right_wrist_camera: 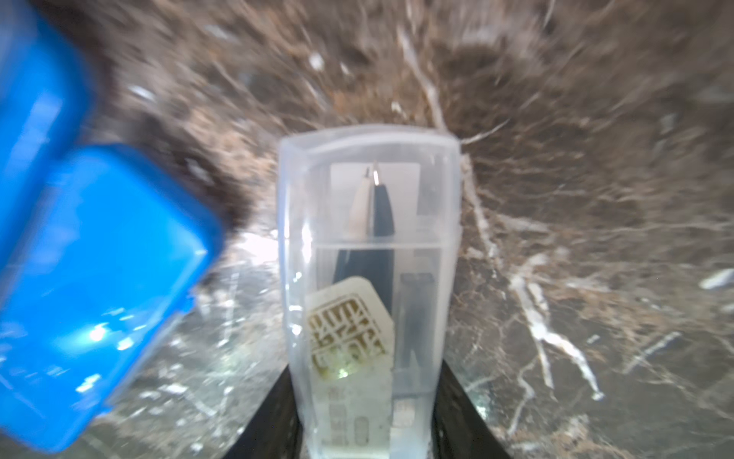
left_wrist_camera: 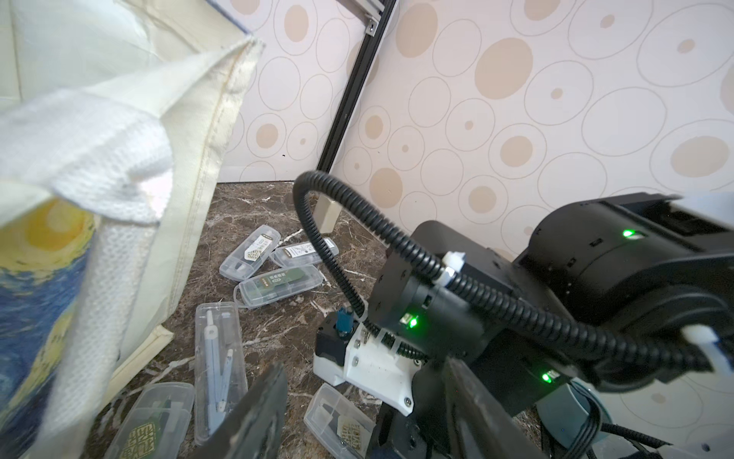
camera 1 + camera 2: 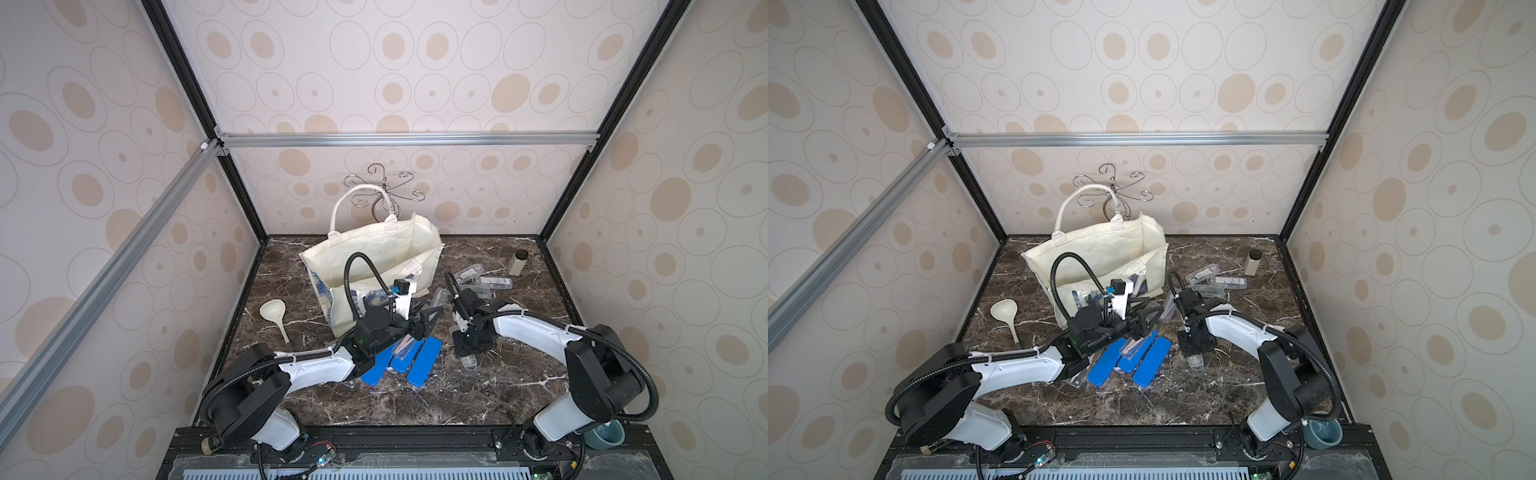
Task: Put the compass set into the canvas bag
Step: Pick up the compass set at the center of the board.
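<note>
Right gripper point(image 1: 365, 429) is clamped on the narrow end of a clear plastic compass case point(image 1: 369, 238), one black finger against each long side. Through the translucent, round-cornered shell show a folded compass with one pale leg and one dark leg meeting at a metal point, a dark slim insert beside it, and a cream label printed with a gold pattern. In a top view the case point(image 3: 469, 363) pokes out from under the gripper over the dark veined marble tabletop point(image 3: 415, 399), just beside three bright blue flat plastic cases point(image 3: 424, 361); whether it touches the table cannot be told. It is outside the cream-white canvas bag point(image 3: 374, 249), which stands open toward the back with one white loop handle upright and a blue-yellow swirling print on its near side. Left gripper point(image 3: 426, 322) hangs by the bag's near corner, fingers spread, nothing between them.
</note>
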{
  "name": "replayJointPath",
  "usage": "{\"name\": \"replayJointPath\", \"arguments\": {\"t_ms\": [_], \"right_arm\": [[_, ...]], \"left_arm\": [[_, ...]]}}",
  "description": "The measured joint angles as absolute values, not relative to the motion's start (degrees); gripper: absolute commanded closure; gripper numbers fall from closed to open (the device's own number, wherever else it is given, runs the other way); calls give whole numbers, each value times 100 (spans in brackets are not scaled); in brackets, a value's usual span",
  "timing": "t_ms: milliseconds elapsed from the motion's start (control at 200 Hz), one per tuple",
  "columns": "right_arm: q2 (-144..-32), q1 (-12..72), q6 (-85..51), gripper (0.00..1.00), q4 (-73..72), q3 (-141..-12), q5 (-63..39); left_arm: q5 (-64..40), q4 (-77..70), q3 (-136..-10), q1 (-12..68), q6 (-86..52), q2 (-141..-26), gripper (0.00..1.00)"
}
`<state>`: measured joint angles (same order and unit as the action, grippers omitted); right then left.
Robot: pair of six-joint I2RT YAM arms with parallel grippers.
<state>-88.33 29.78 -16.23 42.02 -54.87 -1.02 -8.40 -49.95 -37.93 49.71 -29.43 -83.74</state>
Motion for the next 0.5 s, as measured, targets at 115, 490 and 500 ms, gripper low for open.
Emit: {"name": "replayJointPath", "arguments": {"t_ms": [115,490,500], "right_arm": [[-8462,2978,-1619,63,4324,-5793,-176],[-7994,2982,-1350,64,4960,-7596,-646],[-7994,2985,-1337,64,4971,-7653,-668]], "left_arm": [[-764,-4925,-3754,4971,-2856,-8079,37],[-75,-4442,-3417,4971,-2401,-6790,34],[-58,-4434,-3404,4971,-2390,-6764,34]]}}
